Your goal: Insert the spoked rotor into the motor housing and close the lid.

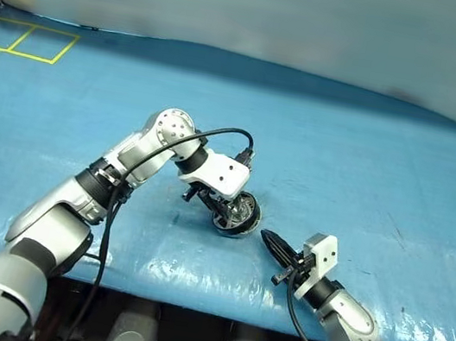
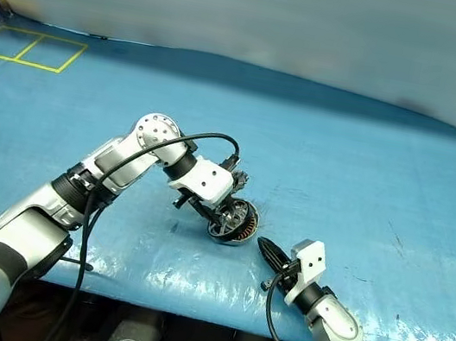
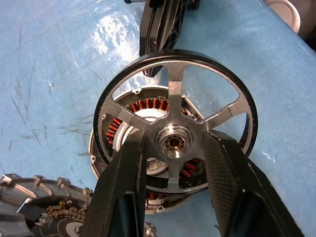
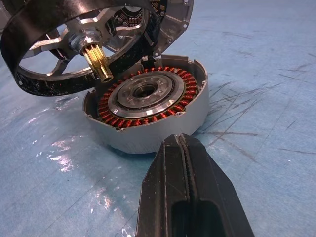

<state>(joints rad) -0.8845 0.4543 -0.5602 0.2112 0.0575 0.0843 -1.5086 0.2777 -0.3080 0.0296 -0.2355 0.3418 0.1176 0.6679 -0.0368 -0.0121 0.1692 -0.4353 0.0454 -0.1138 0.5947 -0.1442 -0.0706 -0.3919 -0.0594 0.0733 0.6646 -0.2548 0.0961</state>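
looking from my side of the surface (image 1: 400, 190) outward, i have the right pincer (image 1: 273, 243) nearest, fingers pressed shut on nothing, hanging just short of the motor housing (image 4: 148, 111) and pointing at it. the housing sits upright on the blue sheet a little past that, copper windings and dark centre fully exposed, so nothing is seated in it yet. right above it the left pincer (image 1: 223, 211) grips the spoked rotor (image 3: 175, 123), its two black fingers (image 3: 123, 187) clamped either side of the hub, partly parted around it. in the right wrist view the rotor hangs tilted over the housing's far rim, brass shaft pointing down toward the centre bore but off to one side and clear of it, i judge not yet touching. behind the rotor the lid (image 4: 173, 19) stands swung back from the housing's rim, ribbed inner face showing. so my read: pick-up done, rotor brought over the housing, insertion not begun, lid still to close. what's left, i think, is levelling the rotor, lining the shaft with the bore, lowering it in, letting go, then folding the lid down, likely with the right pincer steadying or pushing. the tilt is my worry: the black ring could catch the housing wall.
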